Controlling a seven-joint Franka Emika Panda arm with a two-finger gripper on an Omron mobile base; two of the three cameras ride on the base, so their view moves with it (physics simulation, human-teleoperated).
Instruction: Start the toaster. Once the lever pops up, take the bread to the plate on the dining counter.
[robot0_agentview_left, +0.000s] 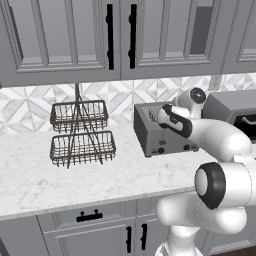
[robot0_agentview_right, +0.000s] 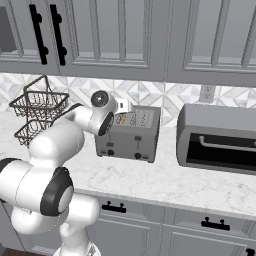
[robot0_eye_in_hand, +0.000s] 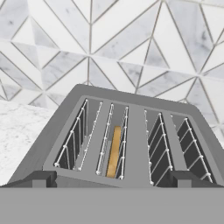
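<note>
Gripper (robot0_eye_in_hand: 112, 177) fingertips spread open, poised over the toaster (robot0_eye_in_hand: 127, 140).
Bread (robot0_eye_in_hand: 114, 151) sits upright in its second slot, ready for toasting.

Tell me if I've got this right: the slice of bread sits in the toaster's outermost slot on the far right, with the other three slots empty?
Not quite. In the hand view the bread sits in the second slot from the left of the toaster, not the far-right one. The other three slots are indeed empty.
</note>
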